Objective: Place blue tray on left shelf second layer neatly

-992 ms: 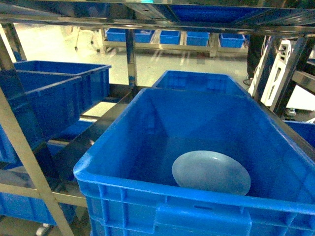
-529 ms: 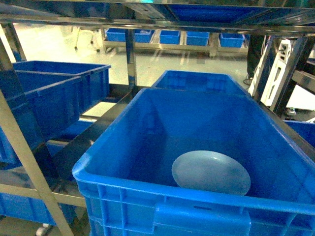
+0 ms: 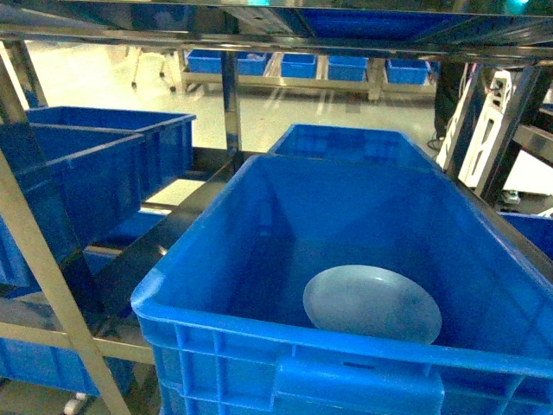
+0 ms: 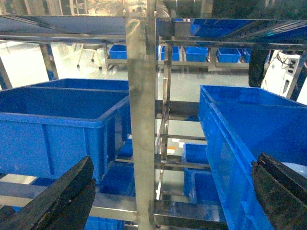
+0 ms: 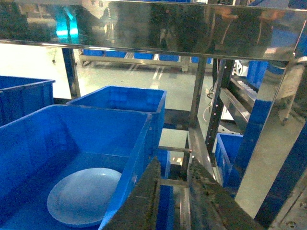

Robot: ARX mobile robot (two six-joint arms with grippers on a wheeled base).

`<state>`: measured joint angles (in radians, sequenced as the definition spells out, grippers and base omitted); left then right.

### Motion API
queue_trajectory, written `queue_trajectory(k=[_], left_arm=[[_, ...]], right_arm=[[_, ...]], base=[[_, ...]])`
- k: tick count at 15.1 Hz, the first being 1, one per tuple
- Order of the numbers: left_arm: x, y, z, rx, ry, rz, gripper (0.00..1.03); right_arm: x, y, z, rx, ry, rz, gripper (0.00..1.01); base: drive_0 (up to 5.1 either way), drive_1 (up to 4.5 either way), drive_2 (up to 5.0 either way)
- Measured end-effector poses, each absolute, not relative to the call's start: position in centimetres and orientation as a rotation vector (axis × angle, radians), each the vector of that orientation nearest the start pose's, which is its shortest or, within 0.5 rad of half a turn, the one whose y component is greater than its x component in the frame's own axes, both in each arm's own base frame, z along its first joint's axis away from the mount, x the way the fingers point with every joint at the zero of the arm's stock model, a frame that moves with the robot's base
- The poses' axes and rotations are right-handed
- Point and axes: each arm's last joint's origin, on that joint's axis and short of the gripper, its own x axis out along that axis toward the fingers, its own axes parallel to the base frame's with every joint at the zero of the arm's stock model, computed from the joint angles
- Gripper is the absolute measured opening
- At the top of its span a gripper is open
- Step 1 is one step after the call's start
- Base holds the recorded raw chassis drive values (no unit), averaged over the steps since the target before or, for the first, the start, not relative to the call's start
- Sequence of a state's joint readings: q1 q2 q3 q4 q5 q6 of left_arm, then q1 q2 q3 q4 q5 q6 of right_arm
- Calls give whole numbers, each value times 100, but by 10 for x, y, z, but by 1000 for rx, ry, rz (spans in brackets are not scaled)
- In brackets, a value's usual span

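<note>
At the bottom of the nearest deep blue crate, toward its front right, the blue tray lies flat and unobstructed. The right wrist view confirms this: the tray rests on the crate floor close to the crate's right wall, with nothing touching it. A second blue crate stands directly behind the first on the same steel rack.

To the left, across a steel upright, two more blue crates sit on the left shelf second layer; the left wrist view shows them on that tier, with further crates on the level below.

Left gripper: both dark fingers are visible at the lower corners of the left wrist view, spread wide apart, with nothing between them. It is aimed at a steel upright between the two shelf bays.

Right gripper: its two fingers appear at the bottom of the right wrist view, nearly together with only a narrow gap, holding nothing. It sits just outside the right wall of the crate containing the tray.

Neither gripper appears in the head view. More blue crates line a rack across the pale floor in the background.
</note>
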<state>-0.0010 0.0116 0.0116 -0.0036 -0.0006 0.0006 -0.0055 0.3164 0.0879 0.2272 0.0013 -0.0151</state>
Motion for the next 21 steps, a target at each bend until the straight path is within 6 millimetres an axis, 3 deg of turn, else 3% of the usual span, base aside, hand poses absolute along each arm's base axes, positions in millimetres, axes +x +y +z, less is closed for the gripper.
queue_trajectory(k=[1,2,12,14,17,20,21], left_arm=[[98,0,166,1,4,0,98],[98,0,166,1,4,0,98],[98,0,166,1,4,0,98],[98,0,166,0,4,0,98],[98,0,166,1,4,0,98],[98,0,166,1,4,0,98],[98,0,166,1,4,0,98]], right_arm=[[116,-1,185,-14,-1,-7,5],[114,-1,182,-10,4,-7,2],[109,-1,173,-7,-16,-7,2],[97,-1,167,-6,2,-7,2],[97,-1,168,-6,-7,-6,56],[97,-1,168,-6,-7,-6,93],[97,-1,168,-6,-7,-6,98]], base=[[0,0,0],[0,0,0],[0,0,0],[0,0,0],[0,0,0],[0,0,0],[0,0,0]])
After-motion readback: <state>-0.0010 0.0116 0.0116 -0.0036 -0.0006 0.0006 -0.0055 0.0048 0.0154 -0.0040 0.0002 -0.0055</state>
